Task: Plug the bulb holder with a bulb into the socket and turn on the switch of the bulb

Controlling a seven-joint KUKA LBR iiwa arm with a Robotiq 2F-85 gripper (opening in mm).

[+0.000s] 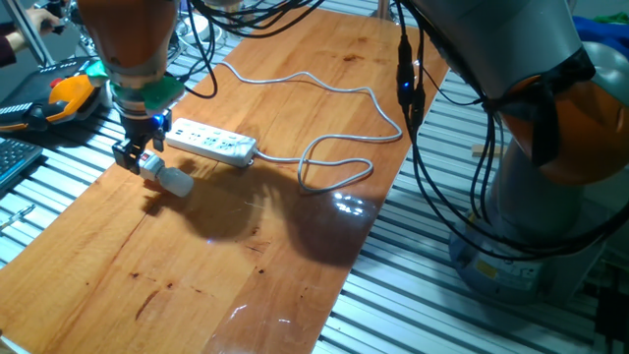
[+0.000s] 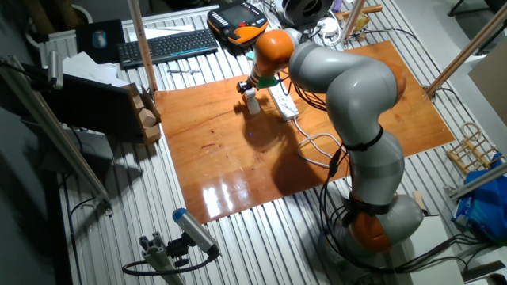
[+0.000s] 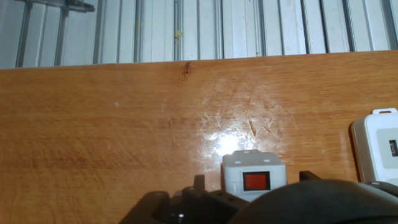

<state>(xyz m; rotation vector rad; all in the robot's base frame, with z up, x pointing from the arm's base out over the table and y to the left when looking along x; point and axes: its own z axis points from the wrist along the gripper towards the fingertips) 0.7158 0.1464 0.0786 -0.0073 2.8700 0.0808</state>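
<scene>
My open pincer [image 1: 138, 157] is above the holder [image 1: 151, 163], bulb [image 1: 178, 181] lying on the table; next, grip it and carry it to the socket [image 1: 210, 144] beside me; align prongs.

The arm [image 2: 348, 87] is built of fat, rounded silver-grey shells with glossy orange bands at the joints, one at the wrist [image 2: 273, 49], one low at the base [image 2: 372, 229]. Black cables [image 1: 418, 118] hang in loose loops along its links, and a small black box on them shows a blue light [image 1: 404, 87]. Below the orange wrist sits a green collar [image 1: 147, 95], then a black head with a blue glow and the black pincer [image 1: 133, 155], whose dark rounded housing fills the bottom edge of the hand view.
</scene>
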